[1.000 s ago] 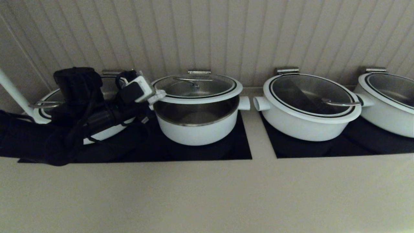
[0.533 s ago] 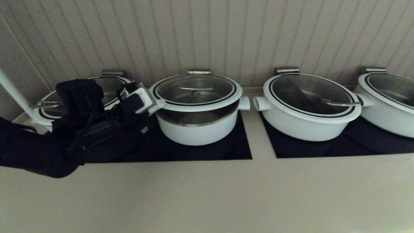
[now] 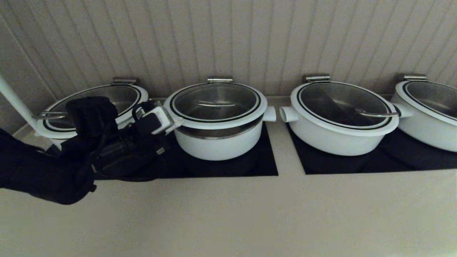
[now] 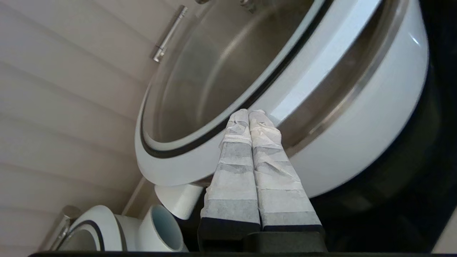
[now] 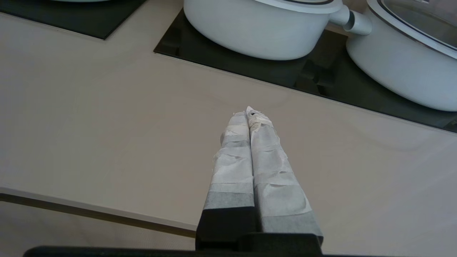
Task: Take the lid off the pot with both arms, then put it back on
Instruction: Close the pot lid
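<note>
The lid (image 3: 215,104) was round glass with a white outer ring, a black band and a thin steel bar handle at its centre. It sat tilted over the pot (image 3: 219,142), its near edge raised so that a strip of the steel inside wall showed beneath the ring. The pot was white, deep, with a stubby tube handle on each side, and stood on a black hob panel (image 3: 264,162), second from the left in a row of four. The left gripper (image 4: 249,113) had its taped fingers pressed together, tips on top of the lid's white ring at the pot's left side. The right gripper (image 5: 249,110) was likewise closed on nothing, above the bare counter (image 5: 89,117), well apart from the pots. No writing could be read
</note>
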You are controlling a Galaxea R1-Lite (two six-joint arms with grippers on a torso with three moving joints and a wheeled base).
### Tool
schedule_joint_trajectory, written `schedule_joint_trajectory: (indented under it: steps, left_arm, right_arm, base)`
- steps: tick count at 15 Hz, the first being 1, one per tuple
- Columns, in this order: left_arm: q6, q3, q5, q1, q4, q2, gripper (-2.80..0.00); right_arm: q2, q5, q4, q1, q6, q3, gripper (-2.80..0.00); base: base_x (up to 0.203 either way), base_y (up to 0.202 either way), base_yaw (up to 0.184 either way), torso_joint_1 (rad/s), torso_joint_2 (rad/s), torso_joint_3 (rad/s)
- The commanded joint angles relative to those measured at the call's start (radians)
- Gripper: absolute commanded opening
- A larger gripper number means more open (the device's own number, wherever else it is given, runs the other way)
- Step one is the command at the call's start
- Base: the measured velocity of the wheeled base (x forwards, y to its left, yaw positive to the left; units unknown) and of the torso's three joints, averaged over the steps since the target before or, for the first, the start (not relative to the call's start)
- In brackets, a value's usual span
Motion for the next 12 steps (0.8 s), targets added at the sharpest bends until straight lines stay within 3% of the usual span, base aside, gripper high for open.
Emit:
schedule_joint_trajectory:
  steps: [1,12]
  left_arm:
    - [0.004,0.002,-0.002,0.000,-0.021,0.026,-2.80]
    - [0.005,0.066,-0.002,0.000,-0.101,0.101,-2.80]
  right_arm:
    - [0.001,0.001,-0.001,0.000,-0.002,0.000,-2.80]
    - [0.001,0.002,-0.001,0.000,-0.002,0.000,-2.80]
  base:
    - [0.000,0.000,0.000,0.000,0.00,0.000]
    - [0.000,0.000,0.000,0.000,0.00,0.000]
